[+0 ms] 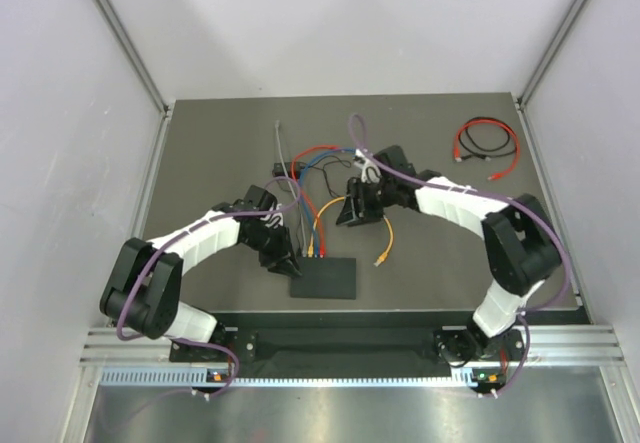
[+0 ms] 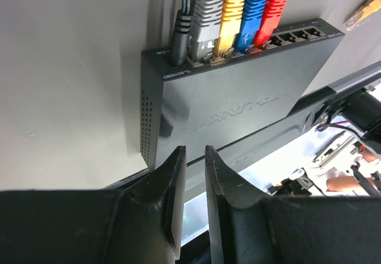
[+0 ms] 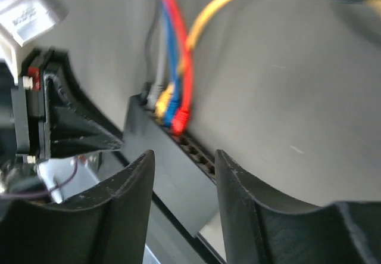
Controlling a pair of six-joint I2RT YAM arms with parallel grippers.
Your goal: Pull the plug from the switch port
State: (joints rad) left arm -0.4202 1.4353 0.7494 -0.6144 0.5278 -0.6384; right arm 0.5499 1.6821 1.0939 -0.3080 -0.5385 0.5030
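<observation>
Matte black and flat, the switch [image 1: 323, 277] lies at the middle of the table [image 1: 450, 243], close to its near edge. Its sockets run along the far long side. At the left end of that row sit five plugs side by side: a black plug [image 2: 180, 34], a grey plug [image 2: 205, 19], a yellow plug [image 2: 231, 14], a blue plug [image 2: 255, 8] and a red plug [image 2: 275, 5]. The sockets to their right are free. The lid carries a faint embossed logo, and one short side has small vent holes.

The left gripper [image 1: 283, 260] is just beside the switch's far left corner. Its fingers [image 2: 172, 192] are drawn almost together with a thin slit between them and nothing in it. The right gripper [image 1: 356, 213] hangs above the cables beyond the switch, its fingers [image 3: 140, 186] parted and empty.

The tabletop is dull dark grey. A loose yellow cable [image 1: 386, 238] ends near the switch's far right. A red and black coil [image 1: 487, 143] lies at the far right corner. Pale walls with aluminium posts [image 1: 125, 38] enclose the table, and a metal rail [image 1: 340, 375] runs along the near edge.
</observation>
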